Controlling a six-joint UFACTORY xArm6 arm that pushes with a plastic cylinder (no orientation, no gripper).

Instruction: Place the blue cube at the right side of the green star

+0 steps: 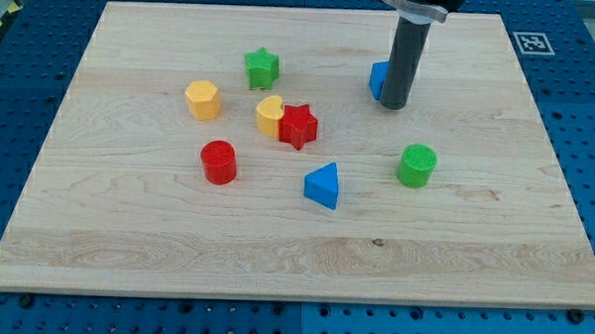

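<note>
One blue cube (378, 79) touching my tip (393, 105), no readable writing

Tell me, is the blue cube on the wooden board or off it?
On it. The blue cube sits on the wooden board near the view's top, mostly hidden behind my tip.

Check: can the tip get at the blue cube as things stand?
Probably yes: my tip is already right beside the blue cube, on the cube's right side in the view, partly hiding it, and nothing stands between them.
</note>
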